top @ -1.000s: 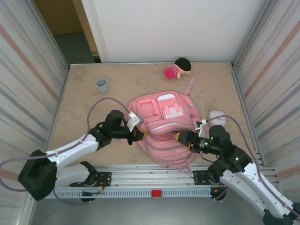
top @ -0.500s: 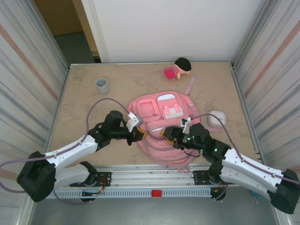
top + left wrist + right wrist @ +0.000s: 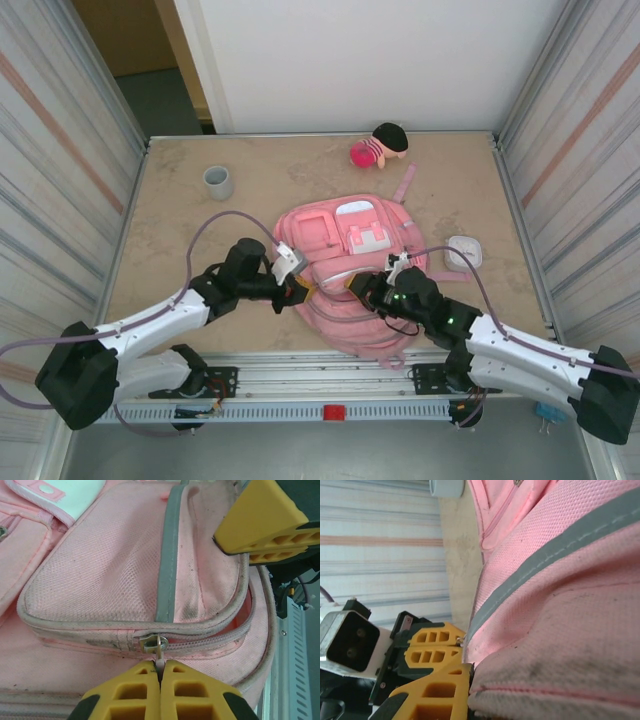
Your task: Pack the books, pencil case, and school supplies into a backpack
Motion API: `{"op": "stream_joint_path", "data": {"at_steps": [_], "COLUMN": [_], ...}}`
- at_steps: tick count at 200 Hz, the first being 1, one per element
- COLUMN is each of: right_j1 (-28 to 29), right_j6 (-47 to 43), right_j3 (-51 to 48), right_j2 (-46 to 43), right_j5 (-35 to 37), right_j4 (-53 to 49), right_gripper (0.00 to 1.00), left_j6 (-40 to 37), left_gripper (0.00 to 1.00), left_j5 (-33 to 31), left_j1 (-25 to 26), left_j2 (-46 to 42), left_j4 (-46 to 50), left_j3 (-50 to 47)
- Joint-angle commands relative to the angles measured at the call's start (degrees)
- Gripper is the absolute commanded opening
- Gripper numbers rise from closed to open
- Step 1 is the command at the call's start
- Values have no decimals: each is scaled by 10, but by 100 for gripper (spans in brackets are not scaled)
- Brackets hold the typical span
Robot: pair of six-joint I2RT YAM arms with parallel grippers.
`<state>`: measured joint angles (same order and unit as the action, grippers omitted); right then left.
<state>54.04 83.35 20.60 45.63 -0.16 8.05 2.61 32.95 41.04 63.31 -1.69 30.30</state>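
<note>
— Backpack (image 3: 345, 262) is lying flat in the middle of the tabletop (image 3: 180, 230), pockets facing up, is it?
— Yes. The left tool (image 3: 160, 669) is staying pressed together on the zipper pull (image 3: 159, 656) at the bag's left side, just as it was a second ago.
— So what is changing?
— The right tool (image 3: 358, 286) is swinging in from the right side of the backpack and closing. Its yellow fingers (image 3: 257, 517) are now sitting nearly together on the rim of the front panel, apparently pinching the fabric.
— Meaning?
— I'm reading it as bracing: one tool is anchoring the bag while the other is getting ready to drag the zip. That zip is looking open, but packing isn't starting yet.
</note>
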Motion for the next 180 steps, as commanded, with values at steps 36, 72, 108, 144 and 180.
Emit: {"op": "stream_joint_path", "data": {"at_steps": [36,72,108,144,180], "right_j1": [0,1,1,-4,-24], "right_j6": [-12,-24,-37,-67,-80], "right_j3": [-8,2,14,40,68], "right_j2": [24,46,65,80,134], "right_j5": [61,59,59,59,15], "right_j4": [34,53,70,64,96], "right_gripper": [4,4,4,5,5], "left_j6": [11,8,14,0,-5], "left_gripper": [0,0,0,0,0], "left_j5": [67,85,92,45,48], "left_j1": [22,44,48,48,57], "left_j2": [-25,-21,-35,-49,-27], "left_j4": [-56,-54,-68,-37,-27], "left_j3": [9,25,31,40,59]}}
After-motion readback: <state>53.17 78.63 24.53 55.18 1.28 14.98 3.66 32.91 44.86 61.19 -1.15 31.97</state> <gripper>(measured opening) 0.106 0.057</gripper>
